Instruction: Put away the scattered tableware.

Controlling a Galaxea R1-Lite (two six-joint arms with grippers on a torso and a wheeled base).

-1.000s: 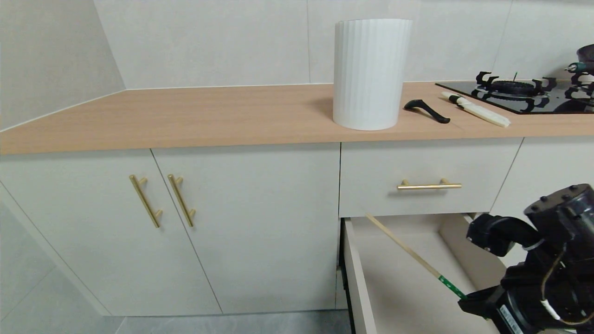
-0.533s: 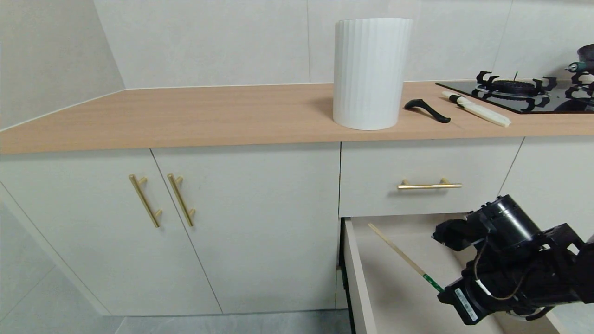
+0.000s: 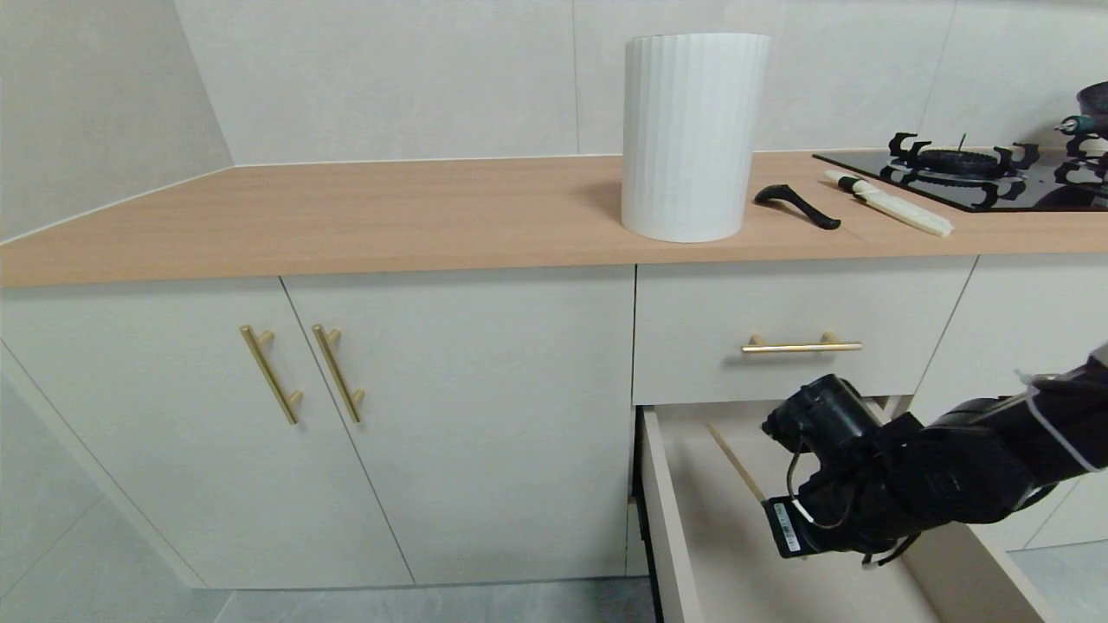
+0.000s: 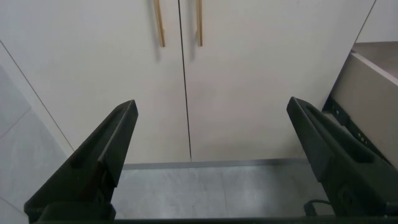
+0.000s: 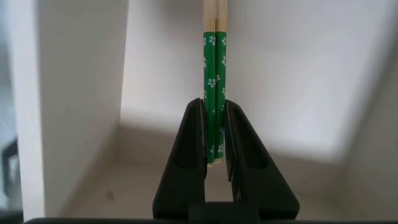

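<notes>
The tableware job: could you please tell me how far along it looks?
Done: the drawer stands pulled open. In hand: the right gripper holds the chopsticks clamped over that drawer, not yet released. Remaining: a black utensil and a white utensil lie on the countertop; the left gripper is open, empty.

A pair of pale wooden chopsticks (image 3: 734,461) with green flower-printed ends is pinched side by side at the green part by the right gripper (image 5: 215,106), inside the open drawer (image 3: 666,510), tips toward its back. A curved black utensil (image 3: 796,206) and a long cream-white utensil (image 3: 890,204) lie near each other on the countertop (image 3: 389,216)
</notes>
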